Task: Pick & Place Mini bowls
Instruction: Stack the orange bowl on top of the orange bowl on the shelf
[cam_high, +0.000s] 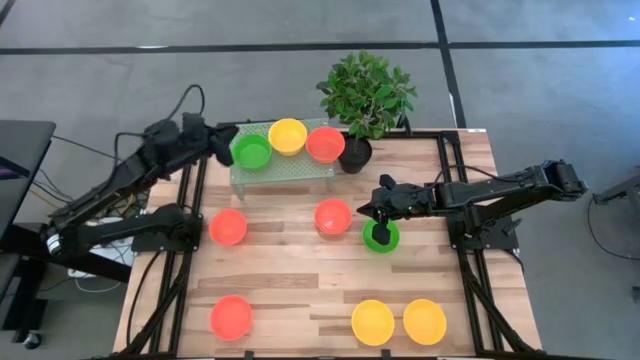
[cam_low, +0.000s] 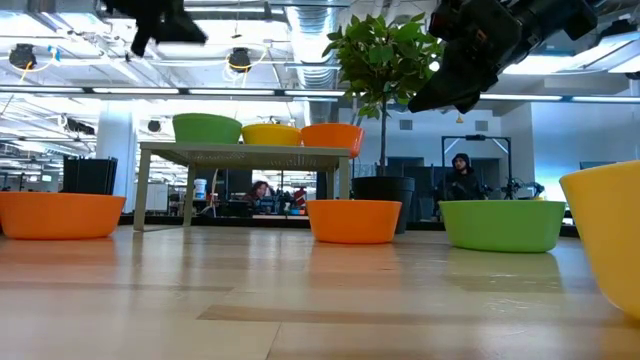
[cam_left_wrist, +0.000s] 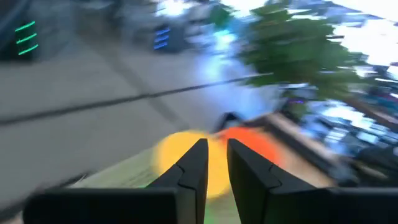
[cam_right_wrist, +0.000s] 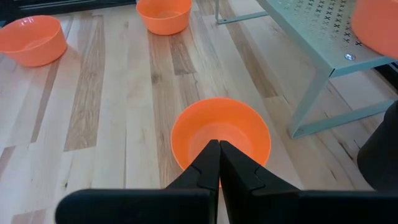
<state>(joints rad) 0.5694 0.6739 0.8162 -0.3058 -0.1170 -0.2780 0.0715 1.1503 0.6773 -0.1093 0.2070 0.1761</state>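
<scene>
While both arms hang unloaded, the step is a reach for another bowl.
Rack: holds green, yellow and red bowls side by side.
Left gripper: beside the rack's green end, fingers slightly parted, empty.
Right gripper: fingers pressed together, empty, over the green bowl in front of the rack.
Next: open, descend on a rim.

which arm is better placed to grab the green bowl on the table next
Right. The right gripper hangs just over the green bowl on the table, fingers shut. The left gripper is far off at the raised shelf, beside the bowls there.
</scene>
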